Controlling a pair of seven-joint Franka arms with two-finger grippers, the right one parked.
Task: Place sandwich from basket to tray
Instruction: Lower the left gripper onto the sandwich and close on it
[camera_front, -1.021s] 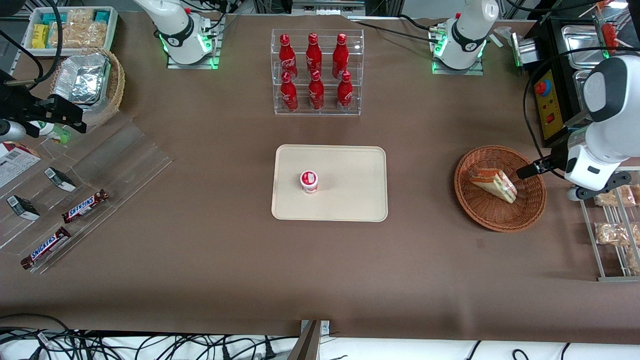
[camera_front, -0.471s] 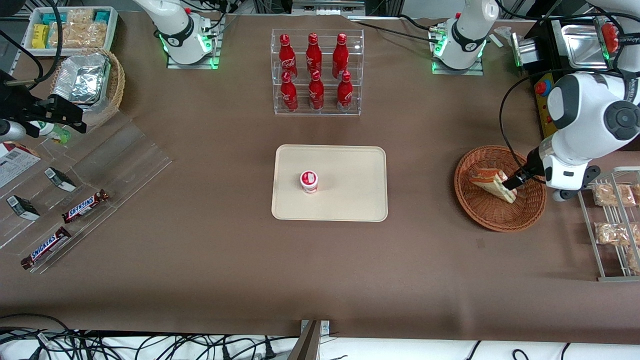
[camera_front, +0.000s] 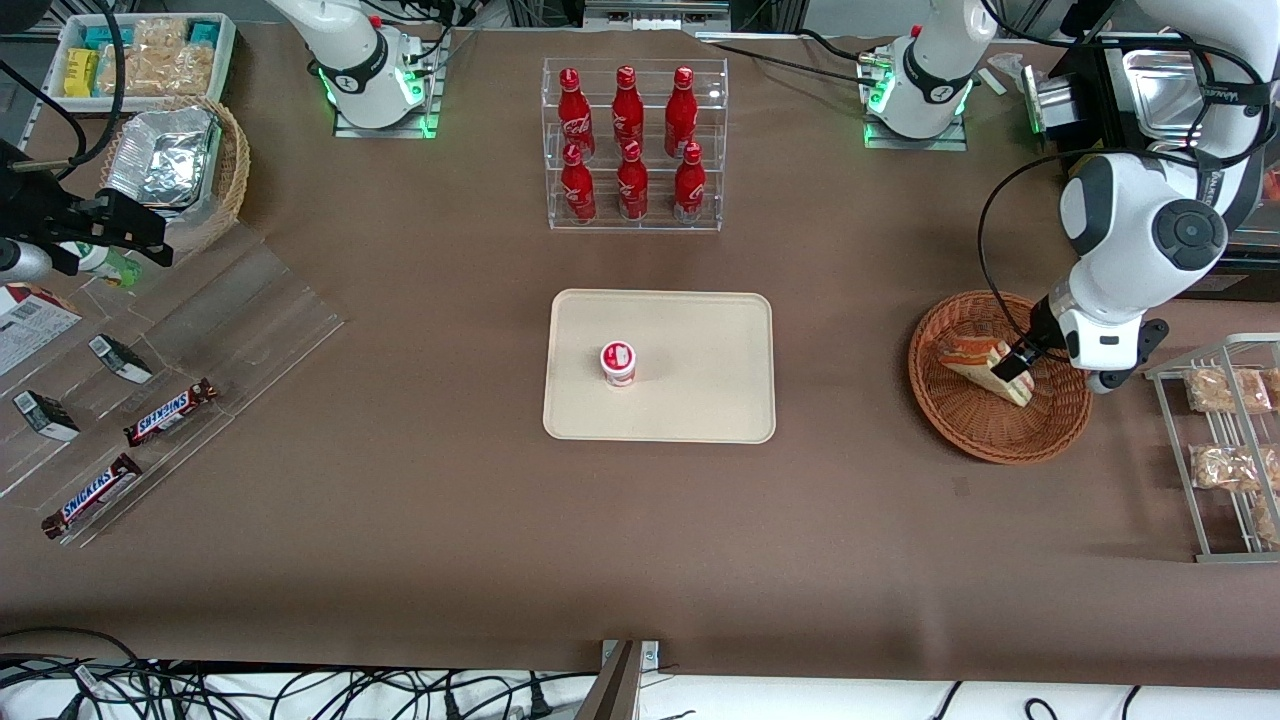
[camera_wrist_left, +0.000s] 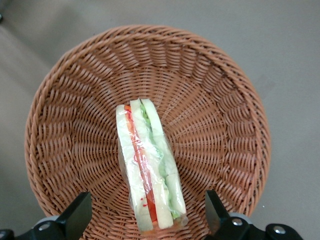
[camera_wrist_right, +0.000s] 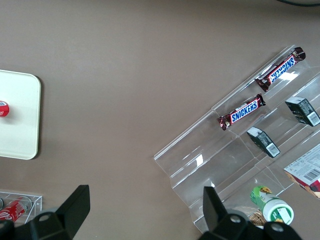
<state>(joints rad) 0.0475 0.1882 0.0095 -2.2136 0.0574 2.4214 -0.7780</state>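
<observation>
The sandwich (camera_front: 983, 366) (camera_wrist_left: 148, 170) lies on its side in the middle of the basket (camera_front: 960, 420) (camera_wrist_left: 65, 125), bare weave showing on every side of it out to the rim. The gripper (camera_front: 1016, 364) (camera_wrist_left: 148, 216) hangs well above the sandwich's broad end, at the side of the basket nearest the working arm's end of the worktop (camera_front: 880, 560). In the wrist view its jaws stand wide apart, one on each side of the sandwich with weave showing between each and the bread; they have hold of nothing.

The basket sits toward the working arm's end, apart from the wire rack of snack packets (camera_front: 1225, 450) just beside it. Between basket and tray (camera_front: 700, 330) runs a stretch of bare worktop. The tray is mid-worktop, carrying only a small red-and-white cup (camera_front: 618, 363), with most of its surface free. The bottle rack (camera_front: 633, 145) stands farther from the front camera than the tray.

Compared with half a second ago, the gripper has shifted slightly inward over the sandwich and the arm has come down; the sandwich has not moved.
</observation>
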